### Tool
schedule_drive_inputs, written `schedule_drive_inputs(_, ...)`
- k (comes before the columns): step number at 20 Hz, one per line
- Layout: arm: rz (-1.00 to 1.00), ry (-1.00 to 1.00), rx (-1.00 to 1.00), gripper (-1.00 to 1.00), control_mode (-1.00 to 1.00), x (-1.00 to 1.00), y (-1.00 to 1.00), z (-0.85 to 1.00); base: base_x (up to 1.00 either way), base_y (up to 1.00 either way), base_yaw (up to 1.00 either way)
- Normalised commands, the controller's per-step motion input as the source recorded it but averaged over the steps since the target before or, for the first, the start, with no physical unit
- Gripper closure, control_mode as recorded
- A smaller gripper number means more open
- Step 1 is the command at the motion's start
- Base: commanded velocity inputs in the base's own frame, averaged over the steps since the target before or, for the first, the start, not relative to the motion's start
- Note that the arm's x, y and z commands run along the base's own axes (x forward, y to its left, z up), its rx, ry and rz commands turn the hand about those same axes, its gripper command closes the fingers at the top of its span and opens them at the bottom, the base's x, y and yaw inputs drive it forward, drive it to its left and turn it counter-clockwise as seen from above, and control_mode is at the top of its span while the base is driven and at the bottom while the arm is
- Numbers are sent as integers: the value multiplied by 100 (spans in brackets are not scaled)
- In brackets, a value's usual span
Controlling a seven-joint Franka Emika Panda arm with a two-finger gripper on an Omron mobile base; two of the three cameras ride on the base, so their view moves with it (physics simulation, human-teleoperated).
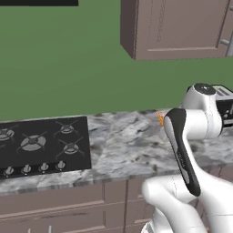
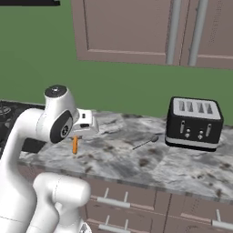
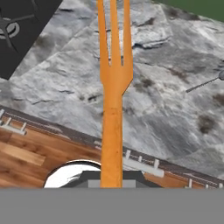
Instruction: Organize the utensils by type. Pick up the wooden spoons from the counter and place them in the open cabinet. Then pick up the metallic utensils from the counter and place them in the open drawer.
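My gripper (image 2: 76, 136) is shut on an orange fork (image 3: 113, 74), one of the metallic utensils, and holds it by the handle a little above the counter (image 2: 136, 164). In the hand view the tines point away from me over the marbled stone (image 3: 153, 109). From the right base view the fork (image 2: 75, 145) hangs down under the hand. A sliver of the fork (image 1: 160, 118) peeks past the arm in the left base view. The dark grey spoon (image 2: 145, 142) lies flat on the counter left of the toaster, apart from my gripper, and its handle (image 3: 203, 83) also shows at the right of the hand view. The wooden spoons, open cabinet and drawer are out of view.
A black toaster (image 2: 193, 123) stands at the back right of the counter. A black stove top (image 1: 41, 143) lies to the left. Shut wall cabinets (image 2: 127, 32) hang above. Shut drawer fronts (image 2: 136, 200) run below the counter's front edge.
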Motion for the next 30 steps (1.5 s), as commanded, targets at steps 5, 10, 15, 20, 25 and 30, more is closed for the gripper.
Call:
schedule_drive_inputs(5,0,0,0,100,100,0,0,0,-53,0,33)
schedule_drive_inputs(10,0,0,0,100,100,0,0,0,-50,0,49)
schedule_drive_inputs(15,0,0,0,100,100,0,0,0,-6,0,62)
schedule_drive_inputs(20,0,0,0,100,100,0,0,0,0,-3,68)
schedule_drive_inputs(25,0,0,0,100,100,0,0,0,-1,-10,68)
schedule_drive_inputs(30,0,0,0,100,100,0,0,0,-11,-13,66)
